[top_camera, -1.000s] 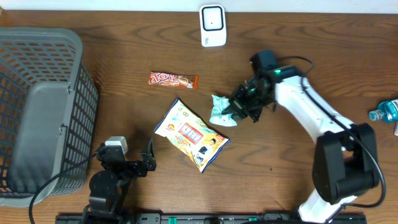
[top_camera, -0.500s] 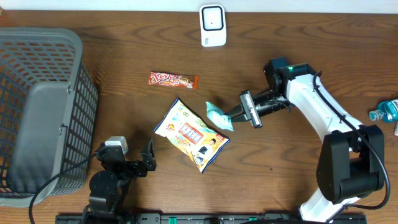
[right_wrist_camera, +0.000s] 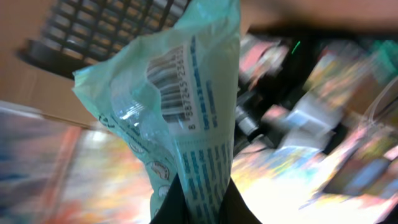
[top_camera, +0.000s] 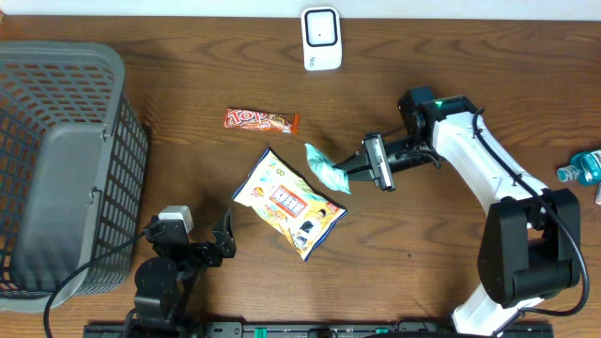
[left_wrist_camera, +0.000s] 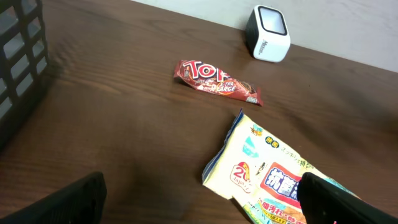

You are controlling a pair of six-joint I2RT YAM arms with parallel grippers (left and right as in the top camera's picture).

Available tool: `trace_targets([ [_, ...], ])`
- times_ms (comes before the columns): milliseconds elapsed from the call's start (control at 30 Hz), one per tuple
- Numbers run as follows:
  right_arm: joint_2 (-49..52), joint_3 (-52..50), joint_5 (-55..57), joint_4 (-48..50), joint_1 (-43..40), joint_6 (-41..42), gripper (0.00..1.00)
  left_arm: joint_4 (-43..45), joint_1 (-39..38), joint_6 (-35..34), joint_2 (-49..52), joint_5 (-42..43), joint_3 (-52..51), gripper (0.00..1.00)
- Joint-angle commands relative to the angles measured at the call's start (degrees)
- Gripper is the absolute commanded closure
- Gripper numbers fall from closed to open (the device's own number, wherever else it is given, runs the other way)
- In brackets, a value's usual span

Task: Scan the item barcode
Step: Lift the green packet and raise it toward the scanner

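Note:
My right gripper (top_camera: 350, 169) is shut on a teal packet (top_camera: 326, 168) and holds it above the table, right of the yellow pack. In the right wrist view the packet (right_wrist_camera: 186, 118) stands up from between the fingers of that gripper (right_wrist_camera: 198, 208), and its barcode (right_wrist_camera: 170, 88) faces the camera. The white scanner (top_camera: 320, 38) stands at the table's far edge, well apart from the packet; it also shows in the left wrist view (left_wrist_camera: 268, 42). My left gripper (top_camera: 188, 246) rests open at the near left, and nothing lies between its jaws (left_wrist_camera: 199, 199).
A yellow wipes pack (top_camera: 289, 204) lies mid-table and a red candy bar (top_camera: 261, 119) lies beyond it. A dark mesh basket (top_camera: 66, 169) fills the left side. A blue bottle (top_camera: 582, 169) lies at the right edge.
The right gripper has raised the teal packet off the table, turned it edge-on and carried it slightly left. The left arm has not moved.

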Motion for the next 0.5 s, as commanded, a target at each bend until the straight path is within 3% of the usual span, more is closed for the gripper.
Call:
trace_targets([
  [0,-0.4,0.2,25.2,4.1,0.2,-17.5,0.99,-1.2,-0.2,-0.7,-0.1,-0.3,-0.9,0.02],
  [67,-0.4,0.2,38.2,6.2,0.9,-21.9,0.99,-1.1,-0.2,-0.7,-0.1,-0.3,-0.9,0.02],
  [133,-0.4,0.2,44.1,8.3,1.7,-28.4,0.99,-1.2,-0.2,-0.7,-0.1,-0.3,-0.9,0.02],
  [333,-0.4,0.1,45.8,19.3,4.6,-53.7,0.99,-1.2,-0.2,-0.7,-0.1,-0.3,-0.9,0.02],
  [467,-0.4,0.2,44.7,24.2,5.5,-59.5,0.99,-1.2,-0.2,-0.7,-0.1,-0.3,-0.9,0.02],
])
